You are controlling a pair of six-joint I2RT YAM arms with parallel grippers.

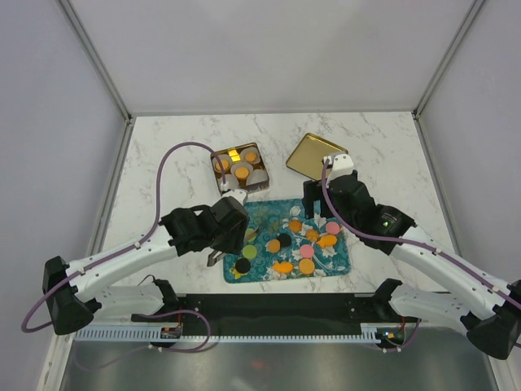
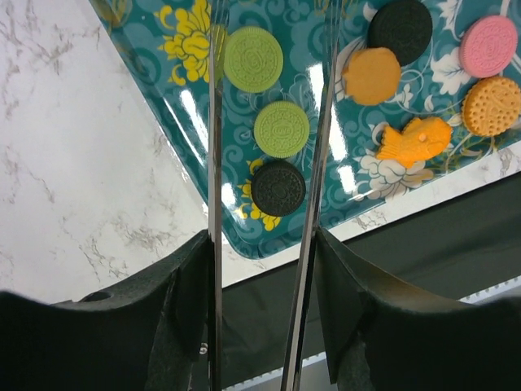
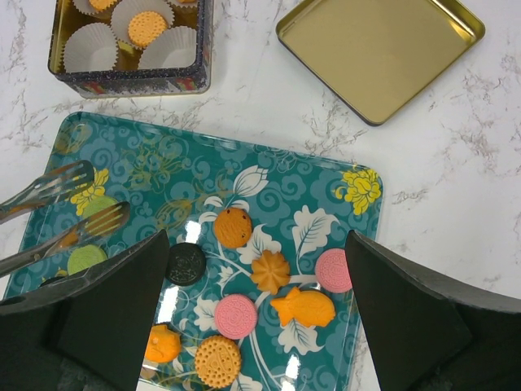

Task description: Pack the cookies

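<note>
Several cookies lie on the teal flowered tray (image 1: 342, 262): two green ones (image 2: 253, 59) (image 2: 282, 129), two black ones (image 2: 278, 187), orange ones (image 3: 233, 227) and pink ones (image 3: 235, 316). My left gripper (image 1: 234, 221) (image 2: 264, 238) is shut on metal tongs (image 2: 214, 163). The tongs' arms stand apart on either side of the green cookies and one black one, above the tray's left part, and hold nothing. My right gripper (image 1: 317, 208) (image 3: 256, 238) is open wide and empty above the tray's back edge. The tongs' tips also show in the right wrist view (image 3: 85, 175).
A square tin (image 1: 221, 181) (image 3: 130, 80) with white paper cups stands behind the tray; some cups hold an orange cookie (image 3: 147, 28). Its gold lid (image 1: 313, 155) (image 3: 378, 49) lies upside down to the right. The table's black front edge (image 2: 456, 220) runs just below the tray.
</note>
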